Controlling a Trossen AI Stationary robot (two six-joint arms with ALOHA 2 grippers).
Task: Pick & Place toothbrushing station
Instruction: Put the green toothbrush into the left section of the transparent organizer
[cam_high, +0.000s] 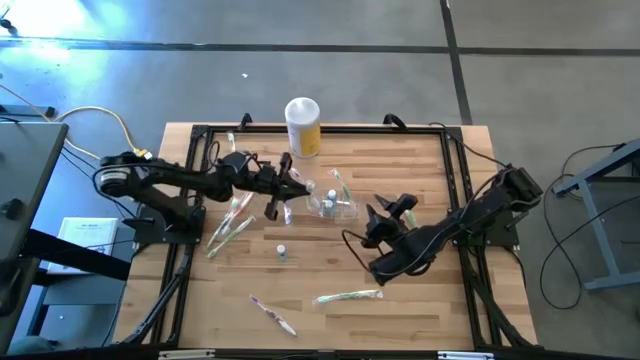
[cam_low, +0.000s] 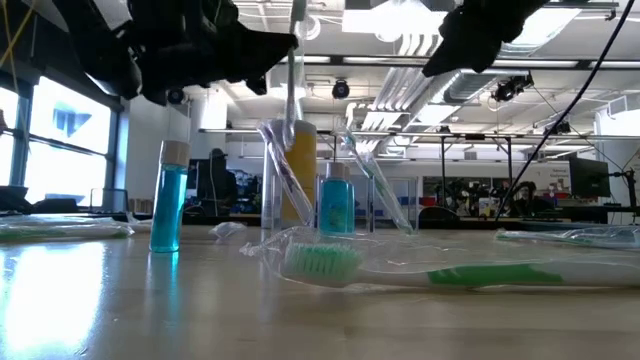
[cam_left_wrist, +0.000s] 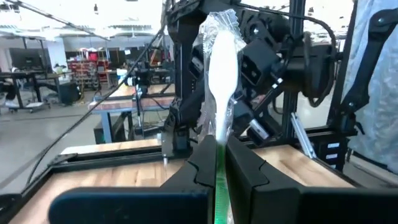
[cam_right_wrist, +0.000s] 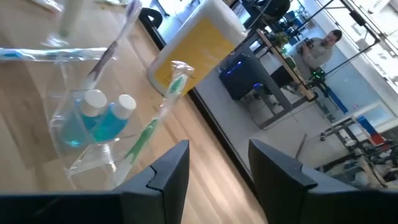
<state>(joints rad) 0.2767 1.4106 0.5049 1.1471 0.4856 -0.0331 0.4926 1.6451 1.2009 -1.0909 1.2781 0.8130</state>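
Note:
The clear plastic holder (cam_high: 338, 207) (cam_right_wrist: 78, 155) stands mid-table with two small blue white-capped bottles (cam_right_wrist: 102, 118), a green wrapped toothbrush (cam_right_wrist: 149, 127) and a purple one (cam_right_wrist: 115, 43) leaning in it. My left gripper (cam_high: 290, 190) (cam_left_wrist: 219, 152), just left of the holder, is shut on a green-and-white wrapped toothbrush (cam_left_wrist: 221, 68) (cam_low: 297, 50). My right gripper (cam_high: 388, 212) (cam_right_wrist: 217, 165) hovers open on the holder's right, touching nothing. My left gripper pinches the wrapped toothbrush between its two fingers at the green part of the handle (cam_left_wrist: 219, 177). The fingers come roughly level from the table's left and lie across it. The toothbrush stands about upright, white end up, lifted clear of the table.
A yellow white-topped canister (cam_high: 303, 125) stands at the far edge behind the holder. Loose wrapped toothbrushes lie at the left (cam_high: 228, 225), near the front (cam_high: 272, 314) and front centre (cam_high: 348, 297) (cam_low: 420, 272). One small blue bottle (cam_high: 282, 252) (cam_low: 168, 205) stands alone.

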